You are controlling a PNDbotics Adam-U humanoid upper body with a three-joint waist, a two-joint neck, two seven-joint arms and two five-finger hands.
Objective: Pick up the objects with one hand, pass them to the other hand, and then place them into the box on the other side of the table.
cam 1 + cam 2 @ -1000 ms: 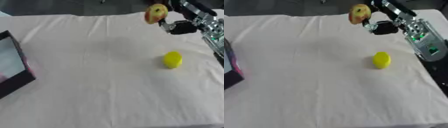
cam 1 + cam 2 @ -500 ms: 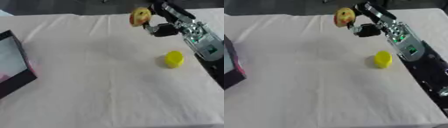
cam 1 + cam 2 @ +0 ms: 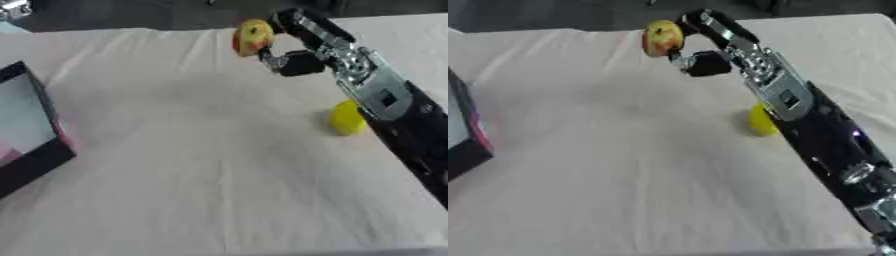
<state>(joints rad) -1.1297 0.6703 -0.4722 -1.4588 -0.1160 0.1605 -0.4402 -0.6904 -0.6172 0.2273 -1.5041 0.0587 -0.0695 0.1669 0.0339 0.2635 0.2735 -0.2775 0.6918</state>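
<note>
Left eye view: your right robot hand (image 3: 293, 59) is clamped on the apple (image 3: 251, 37), raised above the tabletop (image 3: 201, 150). Box (image 3: 26, 135) lies far left of it; left robot hand unseen.

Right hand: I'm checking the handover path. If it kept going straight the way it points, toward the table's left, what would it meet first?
The right hand, holding the apple, seems to have a free way over bare tablecloth. The box sits nearer and lower, likely off that line, though depth is unclear.
</note>
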